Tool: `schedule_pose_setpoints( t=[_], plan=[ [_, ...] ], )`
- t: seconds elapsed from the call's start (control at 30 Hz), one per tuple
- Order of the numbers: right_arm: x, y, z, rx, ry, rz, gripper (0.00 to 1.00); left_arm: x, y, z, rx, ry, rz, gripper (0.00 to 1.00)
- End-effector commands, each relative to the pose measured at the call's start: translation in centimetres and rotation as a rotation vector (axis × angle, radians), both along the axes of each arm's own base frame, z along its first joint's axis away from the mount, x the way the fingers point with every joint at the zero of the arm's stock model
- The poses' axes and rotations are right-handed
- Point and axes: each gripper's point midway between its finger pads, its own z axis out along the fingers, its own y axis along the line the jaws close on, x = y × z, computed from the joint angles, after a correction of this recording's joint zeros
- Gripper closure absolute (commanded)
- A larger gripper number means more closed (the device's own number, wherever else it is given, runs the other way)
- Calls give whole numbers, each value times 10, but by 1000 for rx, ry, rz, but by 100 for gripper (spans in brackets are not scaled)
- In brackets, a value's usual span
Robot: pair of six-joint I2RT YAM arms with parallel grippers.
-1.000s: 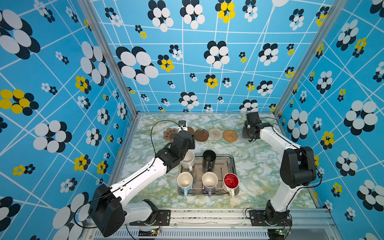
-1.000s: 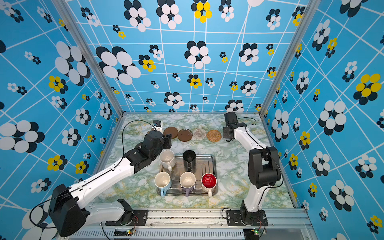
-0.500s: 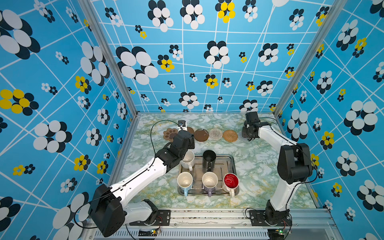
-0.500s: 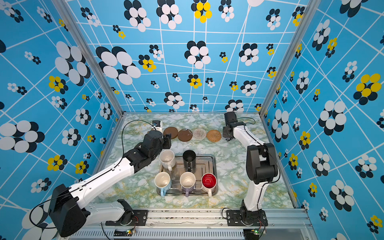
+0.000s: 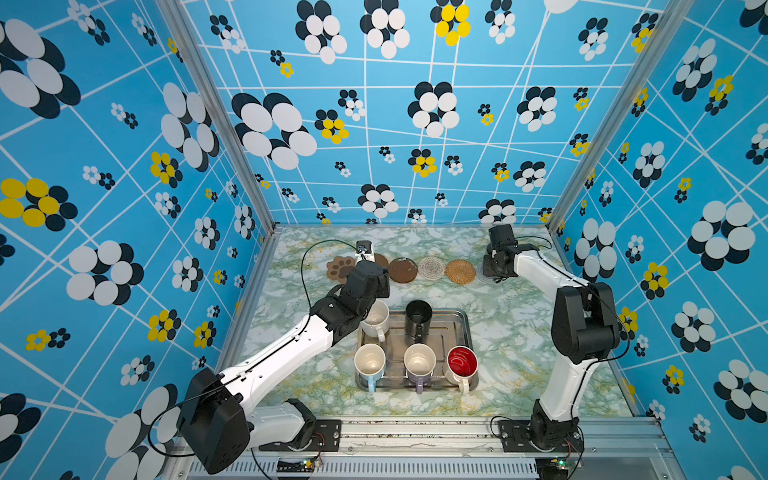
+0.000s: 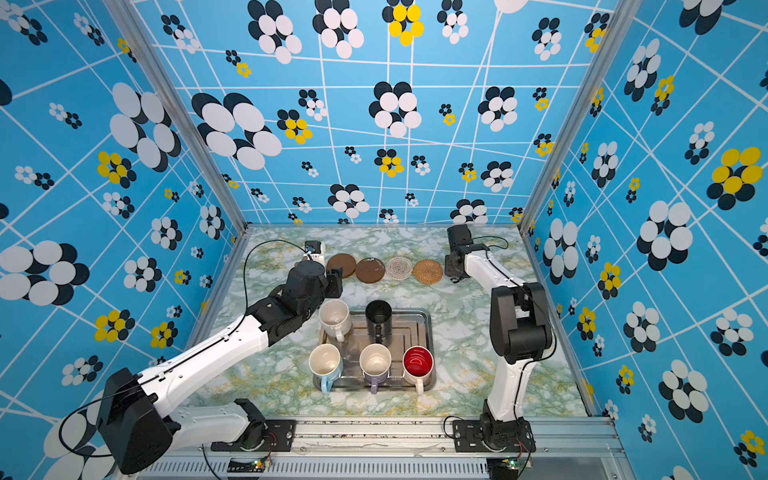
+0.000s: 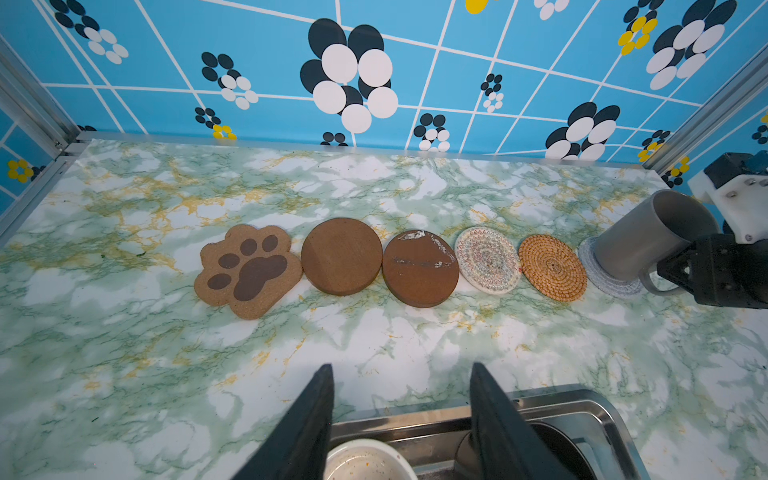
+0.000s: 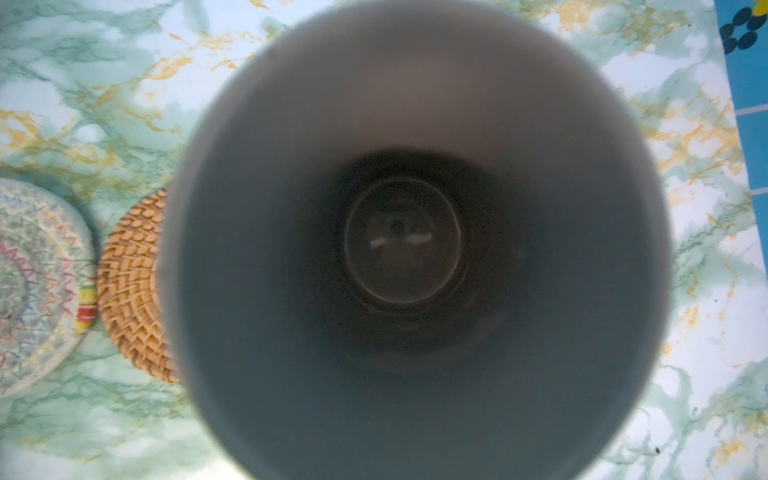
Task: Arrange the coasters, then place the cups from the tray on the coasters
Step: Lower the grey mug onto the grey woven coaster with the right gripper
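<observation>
Grey-beige mug (image 7: 652, 232) still tilted on pale grey coaster (image 7: 611, 284) beyond the tray (image 7: 561, 399), unreleased; right gripper (image 7: 675, 272) pinching its handle; left gripper (image 7: 402, 368) stays spread.

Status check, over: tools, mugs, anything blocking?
Left tool open over white speckled mug. Right tool shut on grey mug, at pale grey coaster. Four more mugs on tray. Nothing blocking.
</observation>
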Motion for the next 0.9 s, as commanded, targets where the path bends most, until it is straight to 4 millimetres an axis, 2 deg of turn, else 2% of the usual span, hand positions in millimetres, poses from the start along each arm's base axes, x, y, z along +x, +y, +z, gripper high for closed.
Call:
schedule_pose_setpoints(
  t=[0.0, 0.47, 0.63, 0.87],
  plan=[
    [22, -1, 25, 4, -95, -5, 100, 2, 2, -2, -6, 13, 8, 46],
    [16, 1, 18, 18, -65, -6, 100, 1, 4, -2, -9, 13, 10, 46],
    [15, 2, 17, 27, -60, -7, 92, 0, 4, -2, -10, 14, 8, 46],
    [13, 1, 16, 24, -52, -8, 91, 0, 5, -2, -10, 14, 9, 46]
  ],
)
